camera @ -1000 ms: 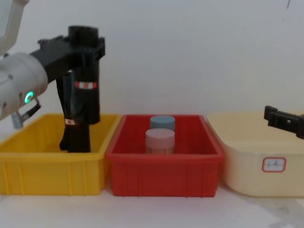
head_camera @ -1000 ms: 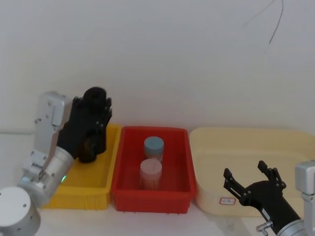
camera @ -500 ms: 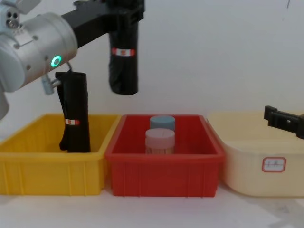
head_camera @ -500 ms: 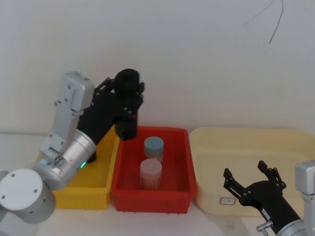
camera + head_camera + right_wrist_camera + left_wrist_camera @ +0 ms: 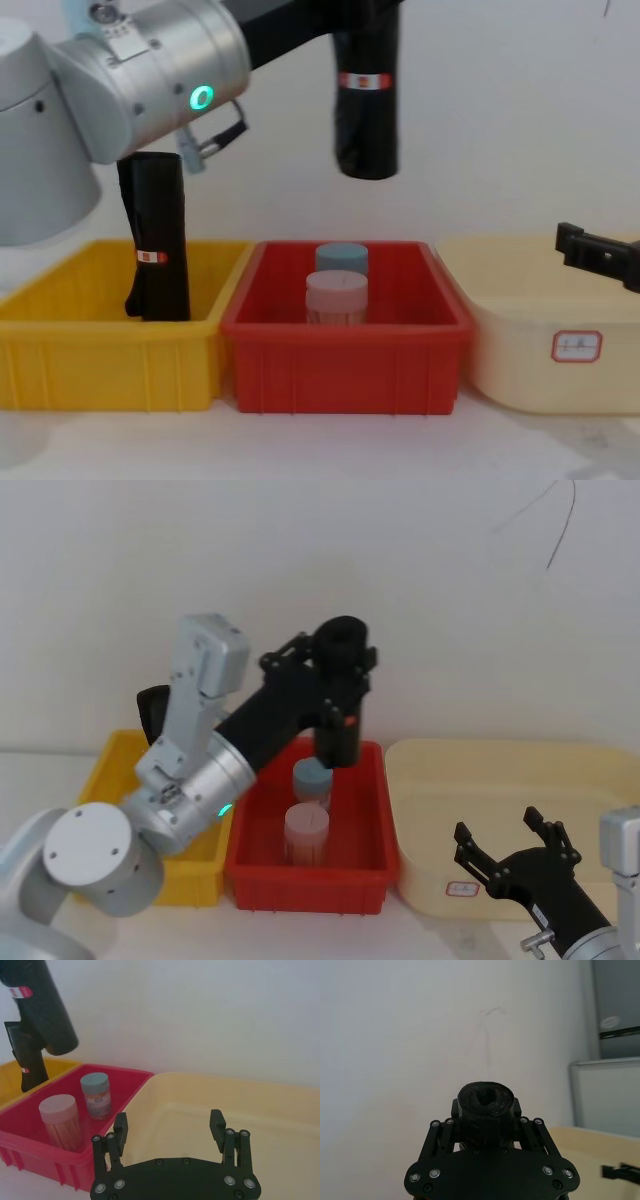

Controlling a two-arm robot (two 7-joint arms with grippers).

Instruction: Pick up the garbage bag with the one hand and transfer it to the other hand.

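Garbage bag hangs upright in the air over the middle of the red bin, which is your landmark. Its lower end sits clear above the two jars inside that bin, touching neither. The chest view shows its red label band on the upper part of the roll.

Your left claw is clamped on the bag's top end, one finger on each side. From the left wrist view you see the rolled end between those fingers. The arm reaches in from the red bin's left, and its green ring is lit.

In the red bin, the blue-lidded jar stands behind the pink-lidded jar.

A second black roll stands in the yellow bin, just left of the red bin.

Your right claw waits low, to the right of the red bin and in front of the cream tub. Its fingers are spread wide apart and well away from the bag.
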